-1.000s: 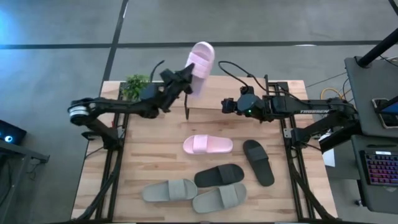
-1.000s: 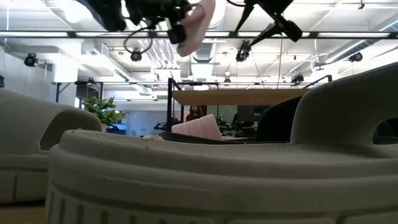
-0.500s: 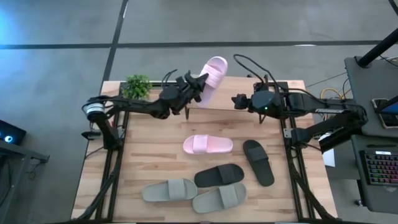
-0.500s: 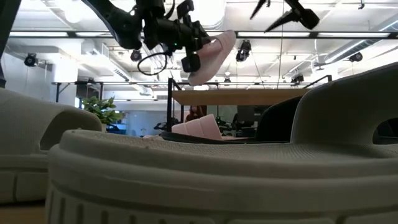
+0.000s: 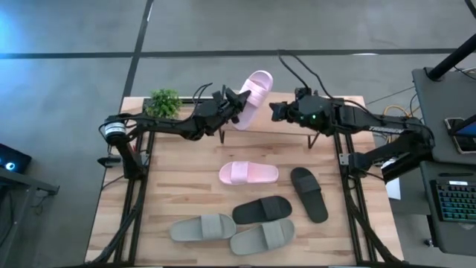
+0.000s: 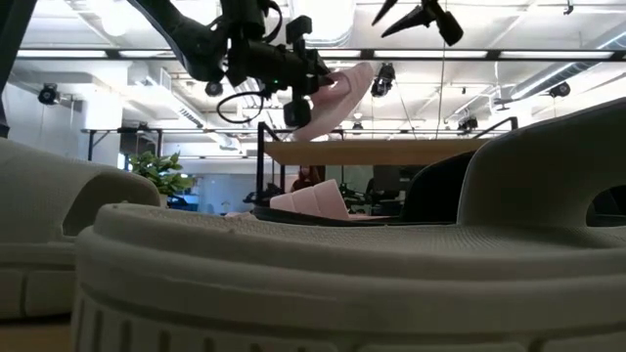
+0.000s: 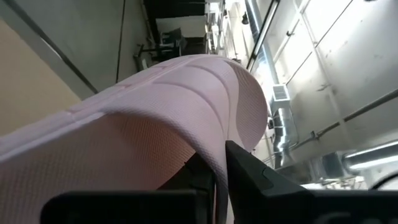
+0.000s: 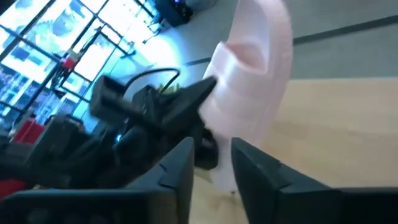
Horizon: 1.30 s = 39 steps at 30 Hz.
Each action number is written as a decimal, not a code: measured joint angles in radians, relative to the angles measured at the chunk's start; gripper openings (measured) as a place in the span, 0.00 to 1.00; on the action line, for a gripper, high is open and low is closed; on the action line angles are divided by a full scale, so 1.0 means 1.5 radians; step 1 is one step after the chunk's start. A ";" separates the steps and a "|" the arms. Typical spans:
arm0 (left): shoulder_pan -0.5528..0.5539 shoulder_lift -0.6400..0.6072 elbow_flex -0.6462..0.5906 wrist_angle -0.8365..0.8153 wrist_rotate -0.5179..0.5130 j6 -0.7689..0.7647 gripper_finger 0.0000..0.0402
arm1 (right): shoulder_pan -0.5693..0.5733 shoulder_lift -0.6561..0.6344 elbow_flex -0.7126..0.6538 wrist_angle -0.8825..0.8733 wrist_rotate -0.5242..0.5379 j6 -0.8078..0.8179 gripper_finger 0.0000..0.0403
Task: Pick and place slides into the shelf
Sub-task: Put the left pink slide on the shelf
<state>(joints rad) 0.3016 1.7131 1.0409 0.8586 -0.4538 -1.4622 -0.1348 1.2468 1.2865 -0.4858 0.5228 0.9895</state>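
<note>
A pale pink slide (image 5: 253, 95) hangs tilted in the air at the table's far middle, just above the left end of the shelf (image 6: 391, 153). My left gripper (image 5: 236, 100) is shut on it. My right gripper (image 5: 273, 112) hovers right of that slide and higher up, its fingers a little apart with nothing between them. On the table lie the other pink slide (image 5: 249, 173), two black slides (image 5: 262, 210) (image 5: 309, 193) and two grey-green slides (image 5: 202, 228) (image 5: 262, 237), all on their soles. My left gripper pinches the side edge of the pink slide's strap (image 7: 214, 146), one finger (image 7: 249, 168) outside the strap and the other under it. The fingers reach in about level from the table's left. The slide is lifted clear, standing steeply tilted with one end up.
A small green plant (image 5: 162, 103) stands at the far left corner. The grey-green slides (image 6: 293, 264) fill the low view's foreground. Cables trail from both arms over the far edge. Bare tabletop lies at the left between the plant and the grey-green pair.
My left gripper has carried the pink slide down and toward the table's right, to just above the shelf's left end, and the slide has tipped over further. My right gripper has risen toward the far edge and drawn its fingers closer together.
</note>
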 joint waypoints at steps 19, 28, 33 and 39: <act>0.000 0.000 -0.001 -0.012 0.008 0.002 0.32 | -0.104 0.044 0.000 0.100 -0.136 -0.055 0.31; -0.004 -0.021 -0.004 -0.013 0.073 0.002 0.43 | -0.126 0.063 0.000 0.094 -0.145 -0.055 0.43; -0.006 -0.056 -0.016 -0.082 0.075 0.003 0.43 | -0.142 0.063 0.000 0.050 -0.141 -0.060 0.44; -0.006 -0.088 -0.022 -0.129 0.070 0.012 0.43 | -0.160 0.067 -0.006 0.026 -0.144 -0.062 0.44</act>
<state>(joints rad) 0.2924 1.5814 1.0073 0.6646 -0.3488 -1.4449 -0.3748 1.3472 1.2782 -0.4471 0.3073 0.8970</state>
